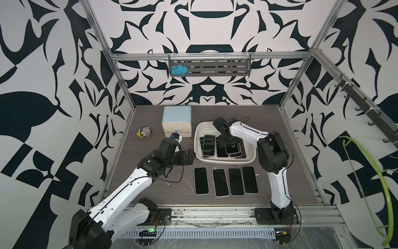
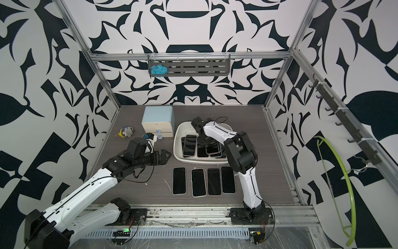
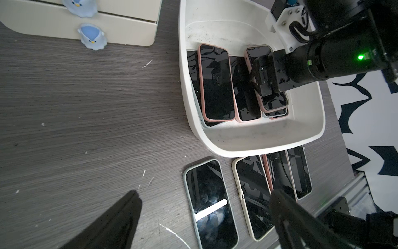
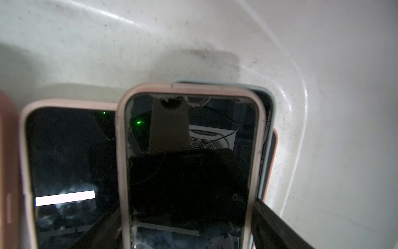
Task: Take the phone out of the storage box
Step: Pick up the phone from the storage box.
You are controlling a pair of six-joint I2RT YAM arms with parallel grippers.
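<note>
The cream-white storage box [image 1: 226, 161] [image 2: 179, 155] [image 3: 258, 151] holds several dark-screened phones, some stacked. My right gripper [image 1: 229, 146] [image 3: 257, 83] [image 4: 187, 213] reaches down into it and straddles the top phone [image 4: 189, 168] [image 1: 233, 149] [image 3: 258, 51], which has a pink case. One finger [image 4: 271, 217] lies against the case's long edge; the other is lost in shadow. My left gripper [image 1: 190, 158] [image 2: 168, 154] [image 3: 204, 194] hovers open and empty over the table, just left of the box.
Several phones [image 1: 226, 182] [image 2: 203, 181] lie side by side on the table in front of the box. A blue-topped drawer unit [image 1: 177, 120] stands behind my left arm, with a small plush toy [image 1: 144, 132] to its left.
</note>
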